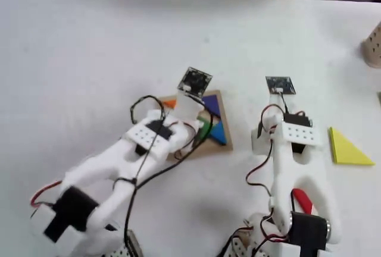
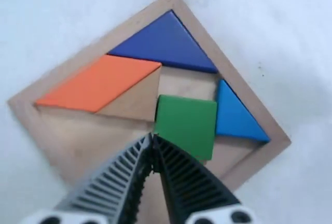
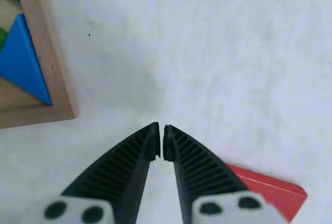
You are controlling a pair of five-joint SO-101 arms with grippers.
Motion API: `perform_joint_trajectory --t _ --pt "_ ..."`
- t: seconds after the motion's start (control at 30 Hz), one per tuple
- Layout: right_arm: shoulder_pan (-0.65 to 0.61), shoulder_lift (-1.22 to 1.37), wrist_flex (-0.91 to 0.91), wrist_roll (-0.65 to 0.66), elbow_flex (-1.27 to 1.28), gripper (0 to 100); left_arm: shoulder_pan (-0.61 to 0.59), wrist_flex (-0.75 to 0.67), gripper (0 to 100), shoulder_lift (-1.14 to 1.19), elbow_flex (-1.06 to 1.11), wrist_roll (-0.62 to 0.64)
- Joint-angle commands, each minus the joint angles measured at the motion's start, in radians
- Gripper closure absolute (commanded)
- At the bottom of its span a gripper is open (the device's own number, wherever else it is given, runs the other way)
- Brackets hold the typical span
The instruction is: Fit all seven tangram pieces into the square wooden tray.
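1. On the white desk (image 1: 89, 49) the square wooden tray (image 2: 228, 74) lies in front of the left arm, which covers much of it in the high view.
2. Five flat, plain-coloured pieces lie inside the tray: a dark blue triangle (image 2: 163, 42) along one rim, an orange parallelogram (image 2: 98, 81) beside it, a wood-coloured triangle between the parallelogram and the green square (image 2: 187, 123), the green square near the middle and a light blue triangle (image 2: 233, 117) just beside the square.
3. Bare wood shows between the square and the dark blue triangle, and across the part of the tray floor nearest the left wrist camera.
4. Left hand (image 2: 153, 149): jaws closed together on nothing, tips over the tray at the green square's corner; whether they touch it cannot be told.
5. Right hand (image 3: 161, 141): jaws closed, gripping nothing, over bare desk between the tray's corner and a red piece (image 3: 270, 190).
6. That red piece is partly hidden behind the right hand, so its shape is hard to make out.
7. Yellow triangle (image 1: 347, 148): flat on the desk beyond the right arm, well apart from the tray
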Motion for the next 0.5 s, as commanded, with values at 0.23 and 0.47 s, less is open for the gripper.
perform_joint_trajectory --t 0.23,0.47 --pt "-0.021 -0.042 -0.022 0.014 0.005 98.1 0.068 0.051 98 -0.203 0.100 -0.084" --pt "-0.013 -0.042 -0.022 0.006 0.005 98.1 0.090 0.046 98 -0.120 0.061 -0.083"
